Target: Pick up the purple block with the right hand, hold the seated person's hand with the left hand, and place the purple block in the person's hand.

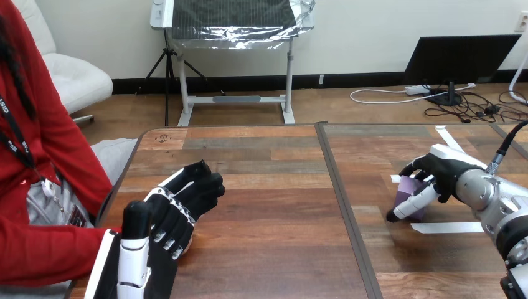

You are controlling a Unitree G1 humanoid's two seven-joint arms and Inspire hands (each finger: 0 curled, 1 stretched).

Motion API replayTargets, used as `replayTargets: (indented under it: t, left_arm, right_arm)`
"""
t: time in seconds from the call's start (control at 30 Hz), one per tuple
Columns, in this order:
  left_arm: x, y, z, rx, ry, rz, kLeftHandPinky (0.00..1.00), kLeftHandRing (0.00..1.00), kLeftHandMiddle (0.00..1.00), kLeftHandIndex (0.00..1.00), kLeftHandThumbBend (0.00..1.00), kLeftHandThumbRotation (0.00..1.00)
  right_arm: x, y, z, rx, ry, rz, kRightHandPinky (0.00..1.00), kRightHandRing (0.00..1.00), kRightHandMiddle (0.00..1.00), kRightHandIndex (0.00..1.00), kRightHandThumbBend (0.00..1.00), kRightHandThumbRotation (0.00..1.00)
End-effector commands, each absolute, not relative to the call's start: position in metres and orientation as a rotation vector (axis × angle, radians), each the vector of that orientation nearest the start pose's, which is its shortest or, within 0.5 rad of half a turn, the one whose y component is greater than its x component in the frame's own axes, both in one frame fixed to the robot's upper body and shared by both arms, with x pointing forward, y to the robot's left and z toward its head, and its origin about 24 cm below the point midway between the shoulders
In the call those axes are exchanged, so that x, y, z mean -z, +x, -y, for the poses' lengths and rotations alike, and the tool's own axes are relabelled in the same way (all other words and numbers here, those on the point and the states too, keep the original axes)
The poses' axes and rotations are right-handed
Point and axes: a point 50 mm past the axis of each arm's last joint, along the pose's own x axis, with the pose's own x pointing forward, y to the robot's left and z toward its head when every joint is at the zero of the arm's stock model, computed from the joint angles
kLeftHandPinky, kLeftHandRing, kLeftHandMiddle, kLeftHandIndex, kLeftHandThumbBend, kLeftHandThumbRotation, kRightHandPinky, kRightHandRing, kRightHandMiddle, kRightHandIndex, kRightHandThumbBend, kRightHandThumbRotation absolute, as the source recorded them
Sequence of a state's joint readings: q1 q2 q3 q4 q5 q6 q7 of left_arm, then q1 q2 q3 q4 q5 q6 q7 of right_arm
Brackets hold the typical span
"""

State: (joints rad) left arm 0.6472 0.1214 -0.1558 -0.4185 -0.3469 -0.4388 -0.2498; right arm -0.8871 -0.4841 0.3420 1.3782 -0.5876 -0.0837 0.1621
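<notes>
At the near left, my left hand (165,218) sits over the edge of the desk (274,205), just beside the person's sleeve (56,246). I cannot tell whether it is gripping anything. Well apart on the right, my right hand (445,171) is curled around the block (408,190), holding it low at the desk, near a tape strip (445,227).
</notes>
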Motion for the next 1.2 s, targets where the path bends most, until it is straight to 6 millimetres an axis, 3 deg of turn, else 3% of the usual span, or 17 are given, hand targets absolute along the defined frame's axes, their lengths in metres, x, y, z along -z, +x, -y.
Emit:
replayTargets:
  t: [0.0,1.17]
  left_arm:
    - [-0.0735,0.1305,-0.1541,0.177,-0.258,0.308,0.84,0.80,0.77,0.76,0.53,1.00]
    - [-0.0735,0.1296,-0.1543,0.179,-0.253,0.308,0.85,0.80,0.77,0.77,0.53,1.00]
  right_arm:
    - [-0.0659,0.3715,0.2663,-0.180,-1.225,-0.504,0.67,0.76,0.80,0.82,0.95,0.16]
    - [-0.0662,0.3714,0.2673,-0.172,-1.217,-0.510,0.71,0.76,0.79,0.81,0.87,0.05]
